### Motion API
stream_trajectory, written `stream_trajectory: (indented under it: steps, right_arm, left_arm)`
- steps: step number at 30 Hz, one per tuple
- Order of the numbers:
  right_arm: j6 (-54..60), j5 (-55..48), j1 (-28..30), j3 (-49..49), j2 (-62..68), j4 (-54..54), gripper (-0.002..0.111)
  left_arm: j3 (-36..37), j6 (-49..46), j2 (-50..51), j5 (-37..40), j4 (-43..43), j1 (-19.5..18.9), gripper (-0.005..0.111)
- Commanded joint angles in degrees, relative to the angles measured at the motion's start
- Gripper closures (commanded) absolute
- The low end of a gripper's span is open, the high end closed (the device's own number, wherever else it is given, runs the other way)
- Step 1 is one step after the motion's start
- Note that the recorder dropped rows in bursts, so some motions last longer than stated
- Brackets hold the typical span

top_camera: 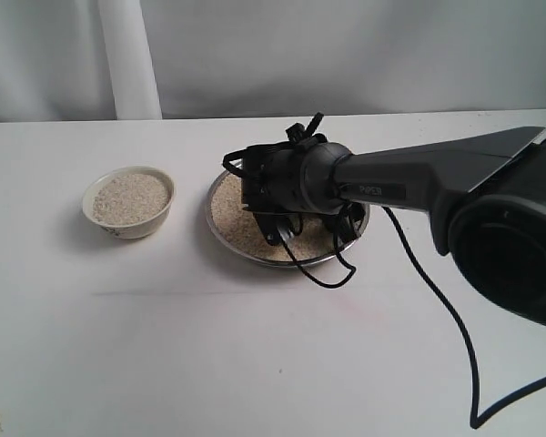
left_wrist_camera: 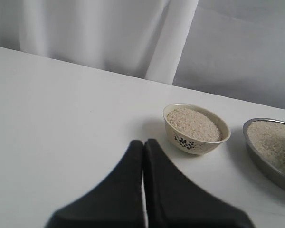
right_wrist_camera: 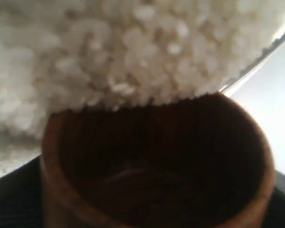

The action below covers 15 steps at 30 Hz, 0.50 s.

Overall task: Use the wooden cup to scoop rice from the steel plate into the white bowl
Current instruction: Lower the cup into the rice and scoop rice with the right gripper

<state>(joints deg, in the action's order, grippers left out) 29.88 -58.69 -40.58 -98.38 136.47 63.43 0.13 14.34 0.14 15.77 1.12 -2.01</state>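
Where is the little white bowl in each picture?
Exterior view: the white bowl sits on the table, left of the steel plate and apart from it.
Left wrist view: the white bowl stands beyond the left gripper, beside the steel plate.
Right wrist view: not in it; only the wooden cup against the rice.
Shared landmark: the steel plate, whose rim shows here too.

Just past the black left gripper (left_wrist_camera: 143,142), a cream white bowl (left_wrist_camera: 196,138) with a dark floral sprig — off-white rice (left_wrist_camera: 194,124) inside. Silver steel plate (left_wrist_camera: 262,162) beyond; reddish-brown wooden cup (right_wrist_camera: 52,190) — dark within.
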Motion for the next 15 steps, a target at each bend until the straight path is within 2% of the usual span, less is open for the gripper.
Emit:
stream_trajectory:
  steps: [1, 15]
  right_arm:
    - [-3.03, 3.24, -0.09, -0.35, 1.03, -0.24, 0.108]
    - [-4.81, 17.24, 0.04, -0.35, 1.03, -16.79, 0.108]
  left_arm:
    - [-0.13, 0.19, -0.14, -0.54, -0.09, 0.27, 0.107]
    - [-0.13, 0.19, -0.14, -0.54, -0.09, 0.27, 0.107]
